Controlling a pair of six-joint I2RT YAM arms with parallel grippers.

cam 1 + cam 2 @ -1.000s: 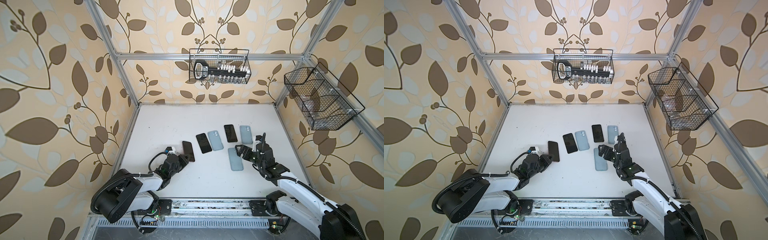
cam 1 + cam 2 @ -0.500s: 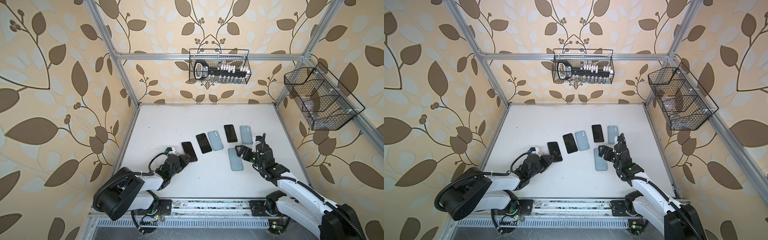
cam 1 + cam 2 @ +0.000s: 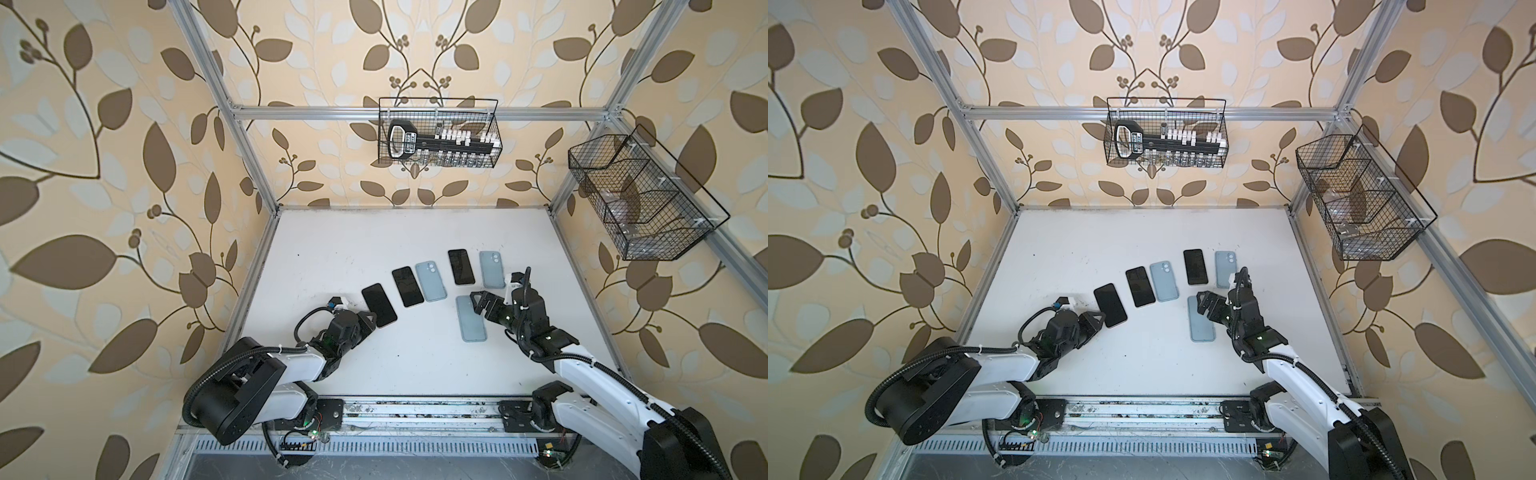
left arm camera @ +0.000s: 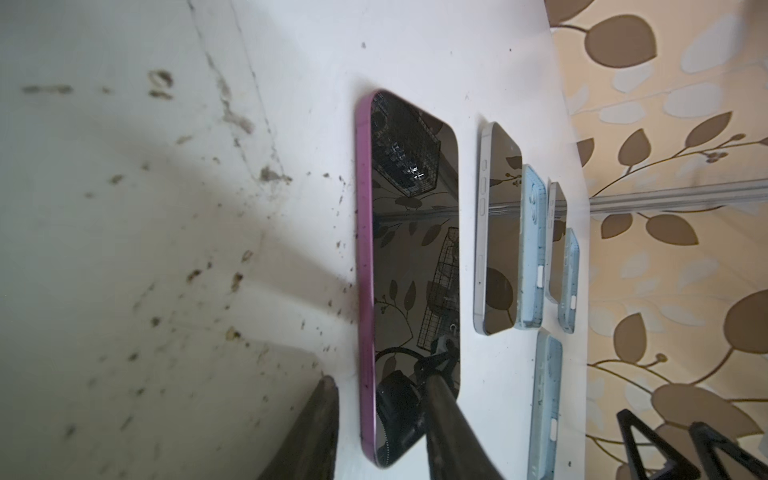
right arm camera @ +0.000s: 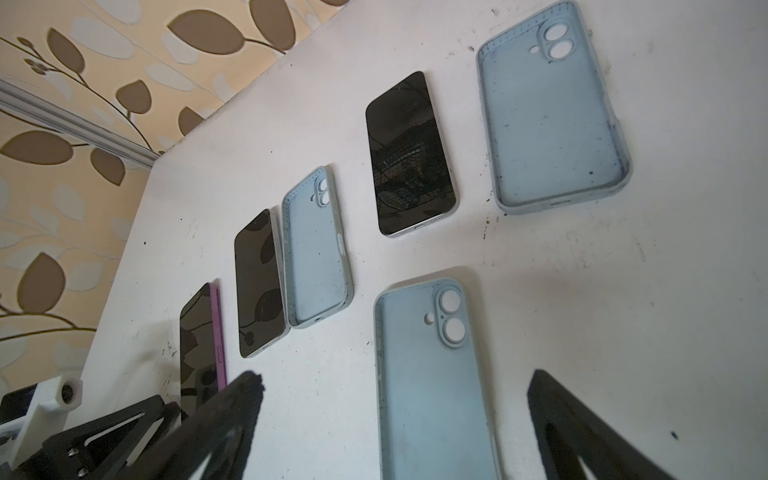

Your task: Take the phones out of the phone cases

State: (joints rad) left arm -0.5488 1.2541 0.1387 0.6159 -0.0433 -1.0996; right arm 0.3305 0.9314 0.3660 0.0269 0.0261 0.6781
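The left pincer (image 4: 380, 380) stands partly open at the near end of the phone (image 4: 415, 249). One finger (image 4: 444, 407) lies over the dark screen and its mate sits beside the purple edge. A sliver of white shows between that mate and the edge, so the phone appears free, not clamped. The phone lies bare and flat, screen up, on the table (image 3: 374, 249), at the left end of the row and apart from the next phone (image 4: 498, 232). The case (image 5: 428, 395) judged to be its own, pale blue and empty with the hollow up, lies well apart on the right arm's side. The right pincer (image 5: 395, 376) hangs above the far end of the case with jaws at full width, holding nothing. The step in hand is judged to be the let-go. Widen the left jaws before any travel. Lift the finger over the screen clear of the glass, then draw the pincer back along the phone's long axis. Avoid sideways motion: a finger dragging on the edge could slide the phone into its neighbour. Keep the right pincer off the case until the left arm is clear.
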